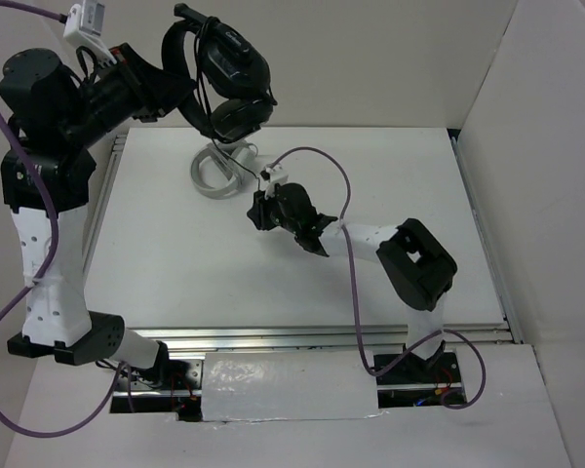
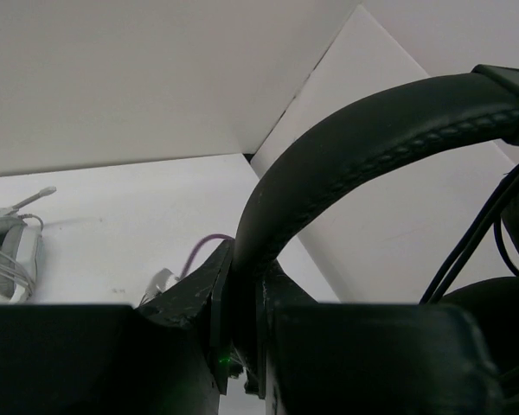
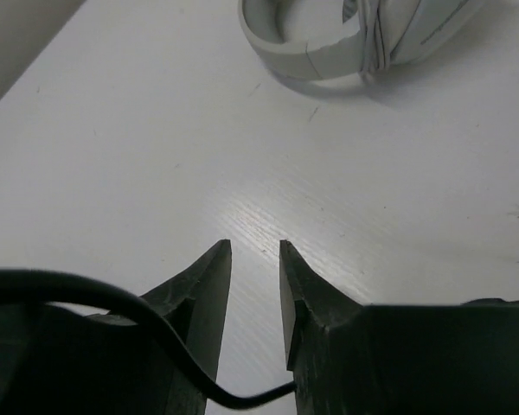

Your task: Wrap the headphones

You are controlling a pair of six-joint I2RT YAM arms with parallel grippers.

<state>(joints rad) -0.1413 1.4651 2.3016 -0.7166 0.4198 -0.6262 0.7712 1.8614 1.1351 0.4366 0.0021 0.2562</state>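
Black headphones (image 1: 236, 73) — in left end effector (image 2: 240, 298).

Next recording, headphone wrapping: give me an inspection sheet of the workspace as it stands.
Surface: white table, a few faint marks.
Job's things: headphones held in the air above the table's far edge.
Clutter: grey-white headphones, cable wrapped, on the table below the held pair.
Grippers: left gripper shut on the headband; right gripper open, low over the table, fingers narrowly apart.
Cables: thin black cable crosses the base of the right gripper's fingers; purple leads loop beside both arms.
Surroundings: white wall panels behind and to the right.
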